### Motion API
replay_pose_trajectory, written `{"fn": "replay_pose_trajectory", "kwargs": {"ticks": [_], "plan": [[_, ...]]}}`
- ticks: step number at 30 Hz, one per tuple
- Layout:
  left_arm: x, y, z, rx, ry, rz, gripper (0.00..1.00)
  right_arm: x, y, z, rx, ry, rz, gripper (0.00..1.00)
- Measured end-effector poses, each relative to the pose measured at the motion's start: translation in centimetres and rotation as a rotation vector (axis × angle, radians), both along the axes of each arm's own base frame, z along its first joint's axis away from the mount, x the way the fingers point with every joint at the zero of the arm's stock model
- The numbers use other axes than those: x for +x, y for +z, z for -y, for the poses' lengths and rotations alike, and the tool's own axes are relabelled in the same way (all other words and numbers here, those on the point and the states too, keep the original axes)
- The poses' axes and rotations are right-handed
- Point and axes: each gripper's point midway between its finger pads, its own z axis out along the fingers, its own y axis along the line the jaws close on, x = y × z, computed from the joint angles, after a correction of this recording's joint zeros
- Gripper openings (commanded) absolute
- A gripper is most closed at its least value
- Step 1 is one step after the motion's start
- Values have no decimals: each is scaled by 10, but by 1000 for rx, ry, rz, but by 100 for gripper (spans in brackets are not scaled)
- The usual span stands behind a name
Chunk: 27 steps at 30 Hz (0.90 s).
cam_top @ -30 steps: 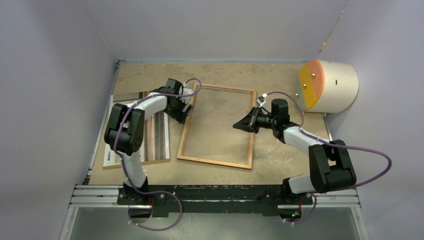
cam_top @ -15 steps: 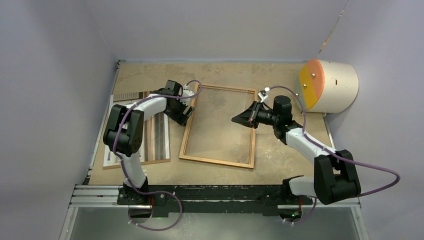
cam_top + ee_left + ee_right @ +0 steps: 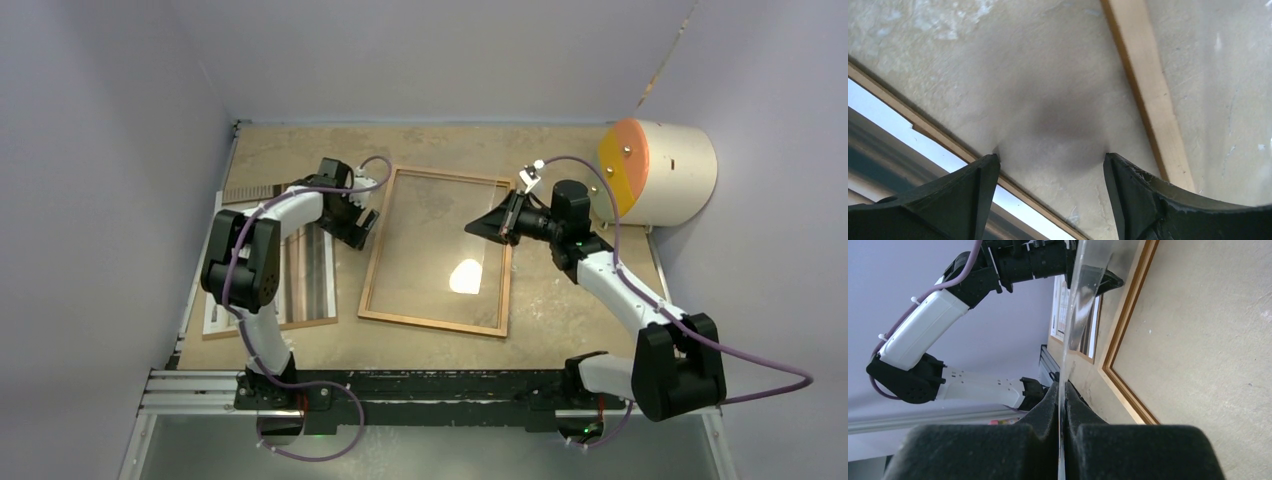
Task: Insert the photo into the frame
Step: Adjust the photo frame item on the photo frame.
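glass pane (image 3: 465, 275), clear, thin, in clenched right jaws over slim wooden frame (image 3: 430, 323); left jaws spread

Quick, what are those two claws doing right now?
Left gripper: open, holding nothing.
Right gripper: closed on the glass pane.

Left gripper (image 3: 1050, 165) hangs with jaws wide; right gripper (image 3: 472, 229), arm outstretched, is pinched closed.
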Motion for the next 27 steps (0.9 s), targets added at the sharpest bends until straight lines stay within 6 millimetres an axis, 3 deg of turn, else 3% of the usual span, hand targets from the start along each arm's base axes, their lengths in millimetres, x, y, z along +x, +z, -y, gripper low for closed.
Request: {"fn": "replay_pose_trajectory", "kwargs": {"ticks": [9, 12, 19, 22, 27], "plan": [[9, 15, -31, -15, 81, 16, 82, -5, -4, -1, -16, 33, 29, 0], [9, 16, -31, -15, 82, 16, 82, -12, -28, 1, -48, 54, 6, 0], [9, 16, -31, -14, 81, 14, 82, -35, -104, 10, -135, 74, -166, 0], [9, 16, -31, -14, 81, 15, 82, -37, -115, 13, -157, 65, -189, 0], [9, 16, -31, -14, 81, 15, 82, -33, -118, 17, -167, 47, -177, 0]]}}
